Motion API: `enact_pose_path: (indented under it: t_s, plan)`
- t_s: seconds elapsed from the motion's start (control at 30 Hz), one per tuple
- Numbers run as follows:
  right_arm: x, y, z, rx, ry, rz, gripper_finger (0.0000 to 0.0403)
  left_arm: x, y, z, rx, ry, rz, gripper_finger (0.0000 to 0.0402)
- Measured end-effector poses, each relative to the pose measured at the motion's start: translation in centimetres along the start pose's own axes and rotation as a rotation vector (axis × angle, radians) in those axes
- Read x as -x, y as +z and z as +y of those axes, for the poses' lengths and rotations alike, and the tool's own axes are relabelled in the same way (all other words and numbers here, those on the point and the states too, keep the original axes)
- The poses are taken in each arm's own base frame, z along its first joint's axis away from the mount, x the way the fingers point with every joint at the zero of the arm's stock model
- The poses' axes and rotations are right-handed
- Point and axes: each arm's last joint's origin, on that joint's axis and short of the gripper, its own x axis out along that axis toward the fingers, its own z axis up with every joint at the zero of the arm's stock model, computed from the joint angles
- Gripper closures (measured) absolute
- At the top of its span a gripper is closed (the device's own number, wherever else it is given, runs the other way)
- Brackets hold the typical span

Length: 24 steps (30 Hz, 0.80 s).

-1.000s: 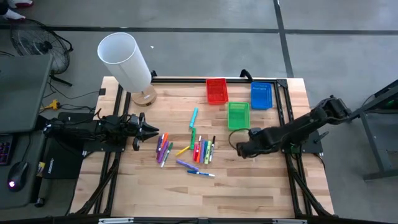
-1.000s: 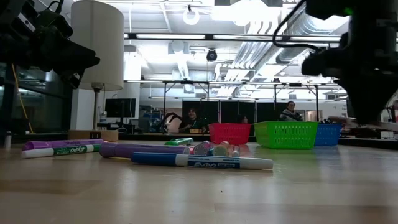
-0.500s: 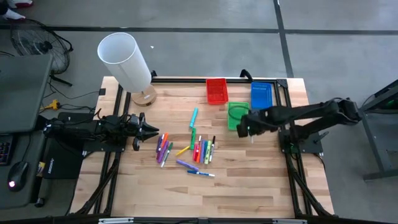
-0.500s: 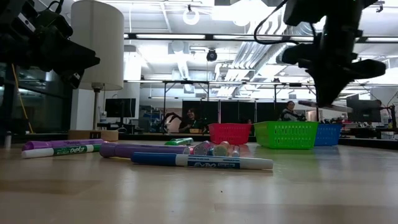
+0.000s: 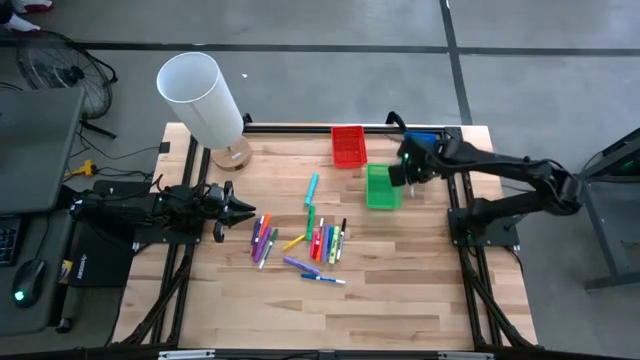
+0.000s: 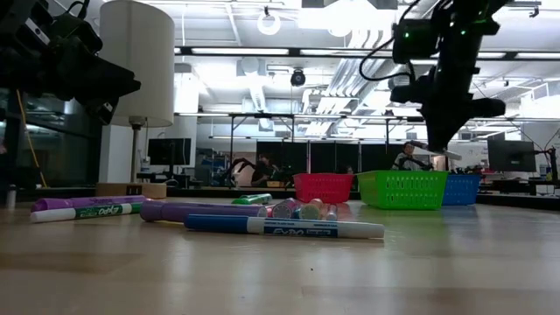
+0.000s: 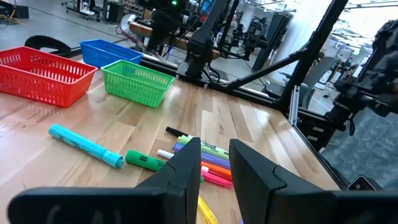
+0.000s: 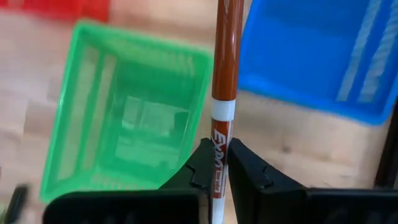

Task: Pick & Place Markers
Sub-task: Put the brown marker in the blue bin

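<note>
On the wooden table [image 5: 400, 260], scattered markers [image 5: 300, 240], open workshop behind.

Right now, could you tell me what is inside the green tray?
The green tray looks empty: only its mesh floor shows in the right wrist view. The brown marker in the right gripper covers one edge.

A wooden table [image 5: 400, 290] holds 3 trays: red tray [image 5: 348, 146], green tray [image 5: 382, 186], blue tray [image 5: 428, 141]. Markers [image 5: 300, 240] lie scattered mid-table. The right gripper [image 5: 405, 172] hangs beside the green tray. The left gripper [image 5: 240, 209] waits near the markers. A white lamp [image 5: 200, 97] stands at a corner.
</note>
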Motion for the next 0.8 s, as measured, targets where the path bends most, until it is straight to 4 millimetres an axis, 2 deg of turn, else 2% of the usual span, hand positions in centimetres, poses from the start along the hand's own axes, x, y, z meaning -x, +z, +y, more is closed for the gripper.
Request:
enact_pose_path:
  t_s: [0.43, 0.63, 0.8]
  plan:
    - [-0.6, 5.7, -4.8, -0.099, -0.022, -0.161, 0.0386, 0.0, 0.0, 0.0, 0.0, 0.0, 0.0, 0.0318]
    - [-0.8, 6.8, -5.9, -0.16, -0.036, -0.201, 0.0385, 0.0, 0.0, 0.0, 0.0, 0.0, 0.0, 0.0318]
    - [-2.1, 7.1, -6.1, -0.192, -0.066, -0.157, 0.0384, 0.0, 0.0, 0.0, 0.0, 0.0, 0.0, 0.0318]
